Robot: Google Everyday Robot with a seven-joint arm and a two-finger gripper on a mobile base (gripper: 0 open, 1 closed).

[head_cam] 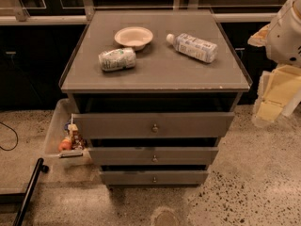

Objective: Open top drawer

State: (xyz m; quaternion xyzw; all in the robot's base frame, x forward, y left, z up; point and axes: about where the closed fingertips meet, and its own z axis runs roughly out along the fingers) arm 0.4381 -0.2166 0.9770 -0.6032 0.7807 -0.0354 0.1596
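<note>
Speckled terrazzo floor (254,182), pale stone flecked with dark chips; behind, dark cabinet fronts crossed by a light rail (42,20).

At the right edge, hanging well clear of the grey cabinet: gripper (277,95), blocky pale-yellow slabs with flat faces and square corners. Cannot tell whether the jaws stand wide or narrow. Nothing visibly held. Above it, rounded white arm housing (287,27), smooth and glossy.

Nearest on the counter (155,74), a flat matte grey slab with a thin worn front edge: clear plastic bottle (193,47) lying on its side, white cap pointing left, printed label around the body. Further left, shallow round bowl (134,36), pale and matte, upright. Just in front of the bowl, right up against it, cylindrical can (117,59) on its side, green-and-white print.

Directly under the counter, top drawer (193,125): widest and tallest of three flat grey rectangular fronts, small round metal knob (154,127) at the middle, dark gap above its upper edge. Below, middle drawer (122,155), narrower, same knob; then bottom drawer (127,177), narrowest, close to the floor.

Left of the cabinet, on the floor: translucent plastic bin (54,126) with soft rounded walls, small colourful packets (70,138) in its near corner. Lower left, slim black pole (28,192), slanted.
</note>
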